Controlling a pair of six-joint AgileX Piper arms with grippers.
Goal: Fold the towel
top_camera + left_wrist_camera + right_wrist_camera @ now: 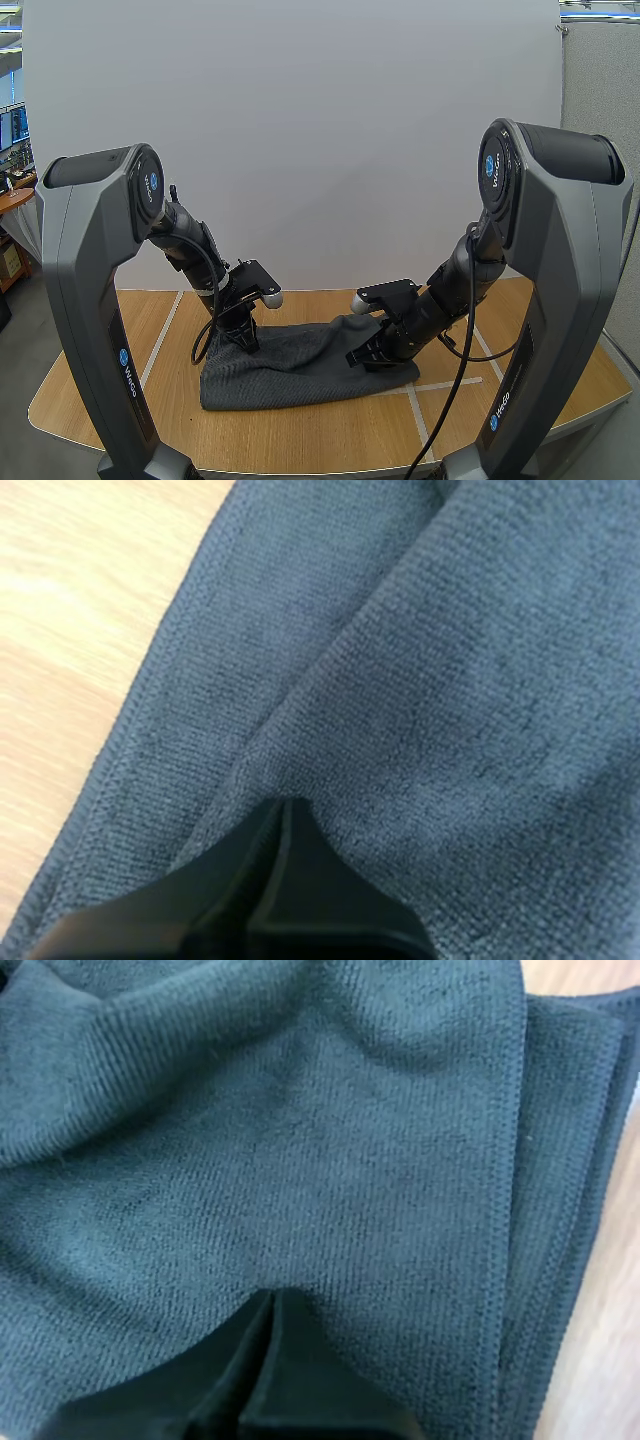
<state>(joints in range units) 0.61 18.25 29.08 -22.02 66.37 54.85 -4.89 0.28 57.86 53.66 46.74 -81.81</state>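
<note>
Bare table (320, 437) lies free in front of the towel (295, 367).

Towel (290, 372): dark charcoal grey, fine ribbed weave, hem stitched in same colour. Desk (330, 435): light wood grain, w/ pale tape lines (445, 384). Left claw (285, 810) and right claw (270, 1298): black. Arm shells (90, 300): mid grey, black joints, round blue badges (152, 183) w/ white lettering.

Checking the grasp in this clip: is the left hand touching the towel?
Touching. The left wrist view shows the left hand closed, its tips resting on the towel's surface, with no gap between them.
</note>
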